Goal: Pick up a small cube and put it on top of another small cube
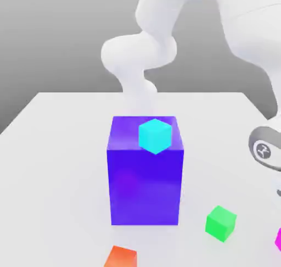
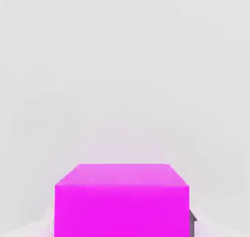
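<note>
Looking through the hand view, I see my hand clenched on the magenta cube (image 2: 121, 202), low over the white tabletop (image 2: 125, 75).

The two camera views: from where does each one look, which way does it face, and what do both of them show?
Exterior view: sits off the arm, above the white table, looking down across it at the tall blue block carrying a small cyan cube, with a green cube and an orange cube nearer; the white arm shows.
Hand view: sits on the hand, facing a small magenta cube close before it; a dark bit of a finger shows beside the cube.
Shared: the magenta cube, at the exterior view's right edge.
</note>
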Robot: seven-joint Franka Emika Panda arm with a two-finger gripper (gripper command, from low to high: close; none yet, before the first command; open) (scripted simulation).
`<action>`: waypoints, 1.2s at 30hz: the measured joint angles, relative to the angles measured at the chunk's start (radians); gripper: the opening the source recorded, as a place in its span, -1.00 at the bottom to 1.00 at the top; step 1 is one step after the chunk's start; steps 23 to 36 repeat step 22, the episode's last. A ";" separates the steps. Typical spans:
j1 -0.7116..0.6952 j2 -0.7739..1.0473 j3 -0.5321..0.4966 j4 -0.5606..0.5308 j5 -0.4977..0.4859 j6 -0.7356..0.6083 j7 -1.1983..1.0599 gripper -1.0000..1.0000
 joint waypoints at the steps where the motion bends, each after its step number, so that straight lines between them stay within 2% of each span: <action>1: -0.002 -0.034 0.003 -0.008 0.004 -0.026 -0.003 -1.00; 4: -0.033 -0.135 0.005 -0.076 0.016 -0.061 -0.049 -1.00; 14: -0.159 -0.451 -0.026 -0.420 0.052 -0.031 -0.309 -1.00; 19: -0.160 -0.327 -0.030 -0.440 0.047 0.113 -0.324 -1.00; 20: -0.160 -0.303 -0.032 -0.439 0.045 0.136 -0.323 1.00; 36: -0.160 -0.303 -0.032 -0.439 0.045 0.136 -0.323 1.00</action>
